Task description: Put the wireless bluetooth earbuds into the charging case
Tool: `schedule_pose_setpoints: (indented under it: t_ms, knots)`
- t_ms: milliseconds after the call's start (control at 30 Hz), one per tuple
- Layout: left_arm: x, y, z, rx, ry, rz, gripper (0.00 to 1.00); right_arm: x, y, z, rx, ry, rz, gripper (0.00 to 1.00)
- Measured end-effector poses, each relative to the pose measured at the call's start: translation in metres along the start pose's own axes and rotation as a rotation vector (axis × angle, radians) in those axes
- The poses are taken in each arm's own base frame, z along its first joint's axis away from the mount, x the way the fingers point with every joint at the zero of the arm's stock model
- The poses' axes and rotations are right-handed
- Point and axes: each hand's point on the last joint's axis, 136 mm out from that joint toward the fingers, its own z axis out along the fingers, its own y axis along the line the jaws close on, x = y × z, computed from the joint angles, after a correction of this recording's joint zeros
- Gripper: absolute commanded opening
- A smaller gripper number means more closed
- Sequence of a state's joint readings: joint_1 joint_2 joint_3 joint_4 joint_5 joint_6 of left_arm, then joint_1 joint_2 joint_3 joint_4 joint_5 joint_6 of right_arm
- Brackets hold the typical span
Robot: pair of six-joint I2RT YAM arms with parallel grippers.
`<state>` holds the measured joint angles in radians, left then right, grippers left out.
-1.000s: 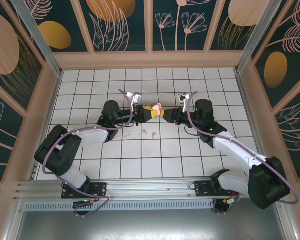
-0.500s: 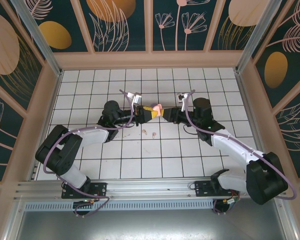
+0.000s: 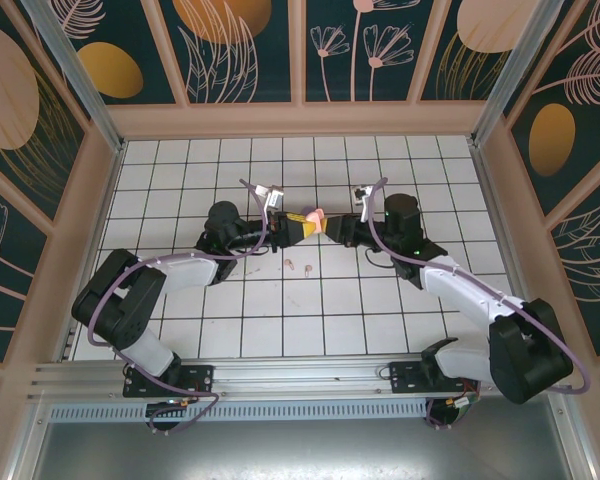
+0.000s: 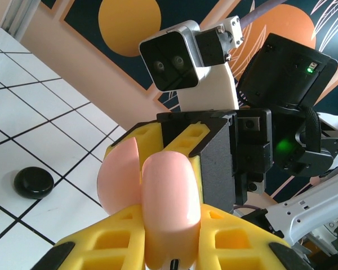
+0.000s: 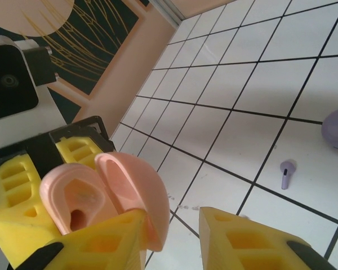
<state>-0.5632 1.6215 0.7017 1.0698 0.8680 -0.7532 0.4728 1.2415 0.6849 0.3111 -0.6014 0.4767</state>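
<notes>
Top view: the left gripper (image 3: 294, 226) pinches the open pink case (image 3: 313, 215), and the right gripper (image 3: 332, 228) meets it head-on. Two pink earbuds (image 3: 298, 265) lie on the tiles near the case.

Left wrist: its jaws clamp the case's base. Holding steady seems wise.

Right wrist: its jaws are spread and grip nothing; the lid's edge touches one. A lilac earbud (image 5: 285, 173) lies right of the case.

Lab enclosure: floral panels (image 3: 230, 40), tiled floor (image 3: 280, 320)

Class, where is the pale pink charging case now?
Top view: the pale pink charging case hangs above mid-table, clamped in the left gripper, the right gripper just right of it.
</notes>
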Motion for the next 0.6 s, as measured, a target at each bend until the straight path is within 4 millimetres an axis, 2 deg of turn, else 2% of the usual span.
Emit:
schedule_pose_setpoints:
  t_ms: [200, 367, 400, 533, 600]
  knots:
    - [-0.0025, 0.0003, 0.0006, -0.003, -0.007, 0.004, 0.00, -0.0029, 0.0023, 0.0027, -0.012, 0.006, -0.007, 0.20]
    - [-0.0036, 0.0011, 0.0007, -0.007, -0.011, -0.001, 0.00, -0.0028, 0.0036, 0.0031, -0.018, 0.011, -0.013, 0.03]
    - [-0.0036, 0.0013, 0.0007, -0.008, -0.012, -0.003, 0.05, -0.0026, 0.0034, 0.0031, -0.018, 0.012, -0.015, 0.00]
    - [-0.0047, 0.0033, 0.0008, -0.018, -0.019, -0.013, 0.42, -0.0039, 0.0038, 0.0031, -0.014, 0.013, -0.024, 0.00]
    - [-0.0057, 0.0053, 0.0008, -0.029, -0.026, -0.012, 0.56, -0.0058, 0.0026, 0.0033, 0.002, 0.010, -0.024, 0.00]
